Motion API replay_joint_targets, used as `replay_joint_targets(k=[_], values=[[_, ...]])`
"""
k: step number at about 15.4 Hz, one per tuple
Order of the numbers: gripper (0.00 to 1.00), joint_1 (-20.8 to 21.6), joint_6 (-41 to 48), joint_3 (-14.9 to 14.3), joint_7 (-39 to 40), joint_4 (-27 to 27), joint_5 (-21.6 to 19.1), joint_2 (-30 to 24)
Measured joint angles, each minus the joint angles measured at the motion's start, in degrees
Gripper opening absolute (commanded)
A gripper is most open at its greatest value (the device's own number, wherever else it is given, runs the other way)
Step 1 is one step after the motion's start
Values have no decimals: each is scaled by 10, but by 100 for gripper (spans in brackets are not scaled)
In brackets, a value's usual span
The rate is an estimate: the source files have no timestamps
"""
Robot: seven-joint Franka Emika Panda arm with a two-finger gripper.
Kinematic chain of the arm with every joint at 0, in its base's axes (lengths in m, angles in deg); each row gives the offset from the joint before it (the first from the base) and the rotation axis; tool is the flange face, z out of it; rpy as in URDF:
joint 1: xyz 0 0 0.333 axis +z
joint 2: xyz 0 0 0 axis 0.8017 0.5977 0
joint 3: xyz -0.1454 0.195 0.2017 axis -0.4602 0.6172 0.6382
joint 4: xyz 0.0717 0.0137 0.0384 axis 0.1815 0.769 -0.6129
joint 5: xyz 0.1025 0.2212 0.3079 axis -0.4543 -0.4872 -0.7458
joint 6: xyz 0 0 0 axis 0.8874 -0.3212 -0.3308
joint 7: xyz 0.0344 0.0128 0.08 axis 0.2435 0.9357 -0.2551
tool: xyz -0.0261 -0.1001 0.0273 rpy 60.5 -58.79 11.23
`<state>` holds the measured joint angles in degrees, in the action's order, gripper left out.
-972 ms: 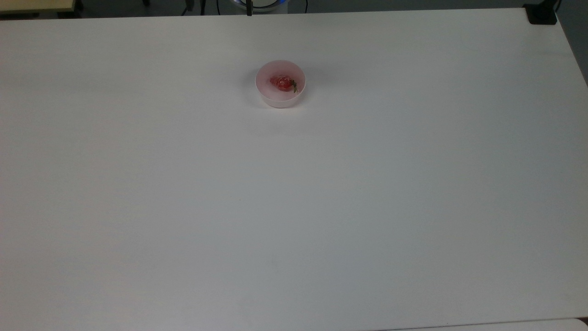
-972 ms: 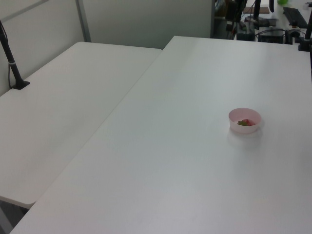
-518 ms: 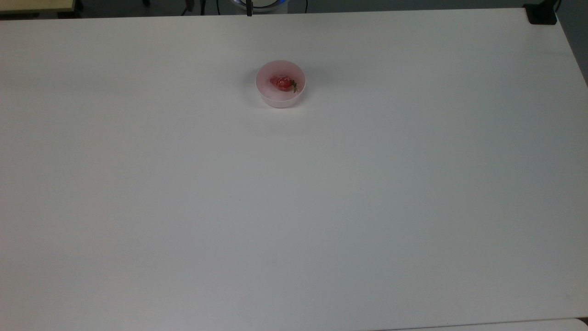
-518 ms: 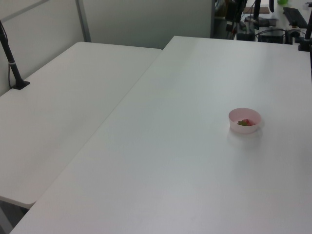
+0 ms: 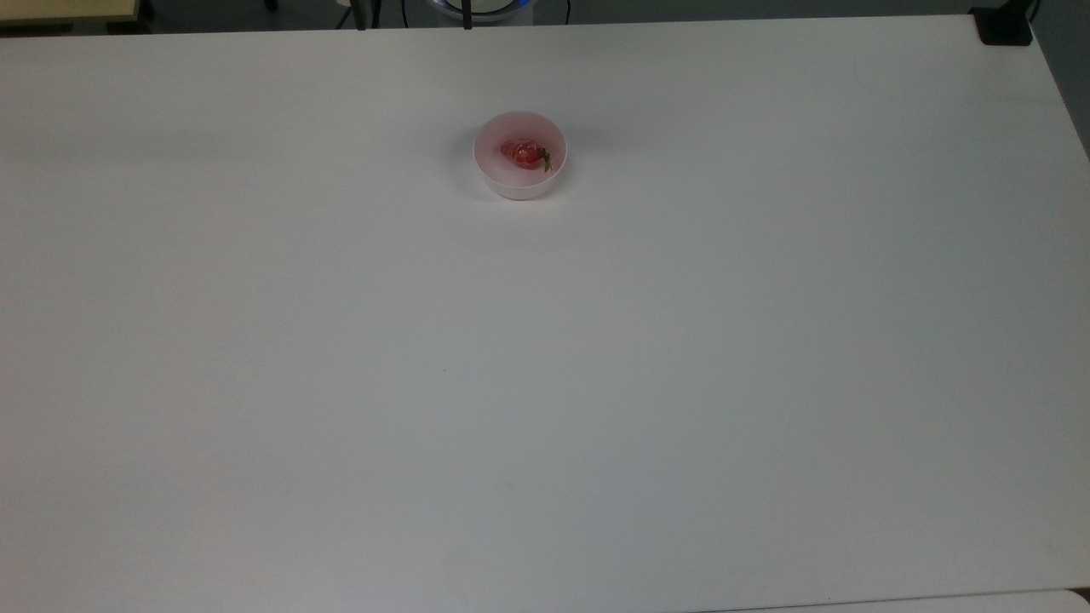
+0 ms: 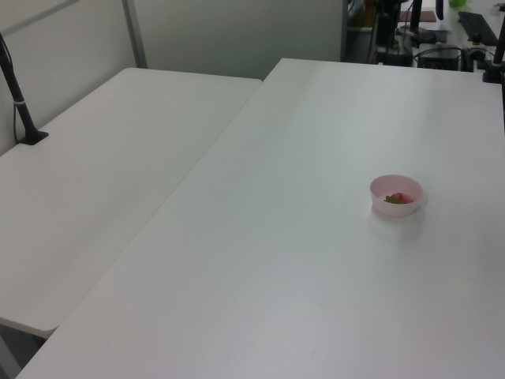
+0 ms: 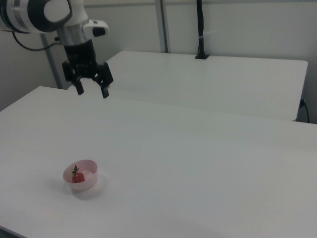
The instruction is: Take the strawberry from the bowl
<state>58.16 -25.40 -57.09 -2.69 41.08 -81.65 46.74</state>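
A small red strawberry (image 5: 524, 154) with a green cap lies inside a pale pink bowl (image 5: 519, 183) on the white table, in the upper middle of the top view. In the left view the bowl (image 6: 396, 208) sits at the right with the strawberry (image 6: 397, 198) just showing over its rim. The right view has the bowl (image 7: 81, 184) low at its left, the strawberry (image 7: 77, 175) inside. My gripper (image 7: 92, 91) hangs open high above the table, well up from the bowl in the right view, with nothing between its black fingers.
A second white table (image 7: 233, 79) stands alongside, seen at the back of the right view and at the left view's left (image 6: 95, 158). A black post (image 7: 200, 29) is clamped on it. A black clamp (image 5: 1005, 25) sits at the table's corner in the top view's upper right.
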Motion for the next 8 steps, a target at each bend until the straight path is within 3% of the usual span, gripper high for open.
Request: replay_joint_targets(k=[4, 8], values=[[100, 2, 48, 26, 5, 37, 9, 18], [100, 6, -5, 71, -96, 114, 44, 43]])
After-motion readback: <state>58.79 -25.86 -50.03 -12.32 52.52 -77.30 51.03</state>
